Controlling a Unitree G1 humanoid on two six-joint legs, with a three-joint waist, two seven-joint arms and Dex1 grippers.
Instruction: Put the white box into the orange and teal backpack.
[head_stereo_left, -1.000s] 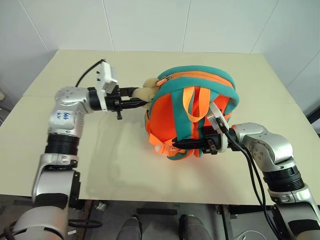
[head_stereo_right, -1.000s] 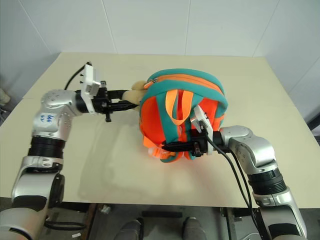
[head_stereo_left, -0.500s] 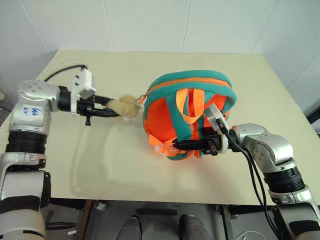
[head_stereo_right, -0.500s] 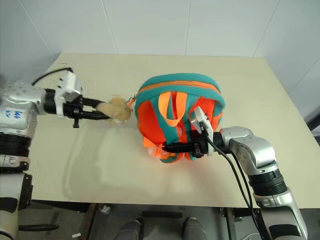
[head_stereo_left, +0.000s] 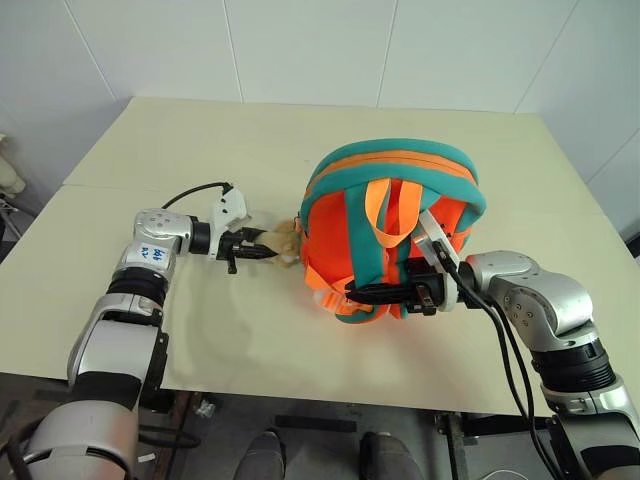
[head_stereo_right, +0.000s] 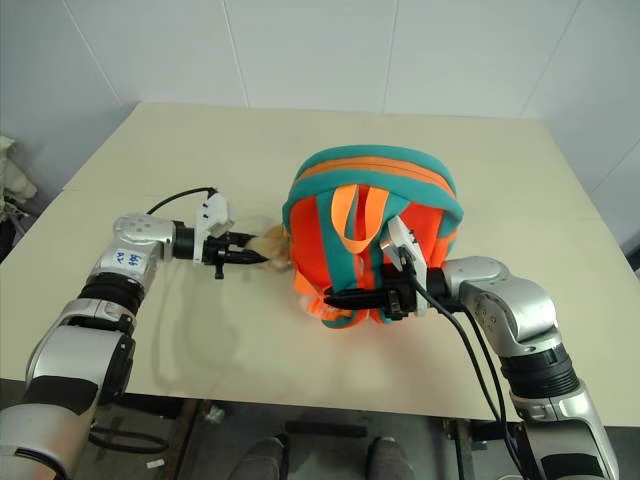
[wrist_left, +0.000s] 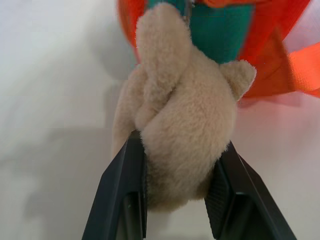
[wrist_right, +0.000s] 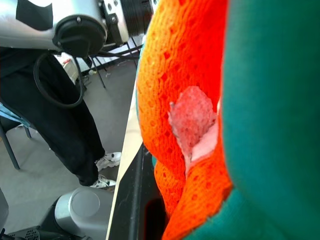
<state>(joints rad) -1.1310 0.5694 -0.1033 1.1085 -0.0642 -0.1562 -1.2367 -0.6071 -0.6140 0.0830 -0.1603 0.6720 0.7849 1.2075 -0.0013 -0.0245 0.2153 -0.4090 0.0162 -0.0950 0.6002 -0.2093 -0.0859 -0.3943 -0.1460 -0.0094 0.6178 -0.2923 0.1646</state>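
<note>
Upright orange and teal backpack (head_stereo_left: 395, 225) mid-table

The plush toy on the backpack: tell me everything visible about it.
The plush toy is tan, fuzzy and soft-looking, with stubby rounded limbs. It lies low over the table, beside the near left edge of the orange and teal backpack. The left gripper is shut on it, one black finger pressing each side.

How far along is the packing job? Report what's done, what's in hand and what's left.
Done: nothing visible confirms the box is packed; the orange and teal backpack stands upright on the table. In hand: the left gripper clamps the tan plush toy, and the right gripper is shut on the backpack's lower edge. Left: confirming the box is inside.
</note>
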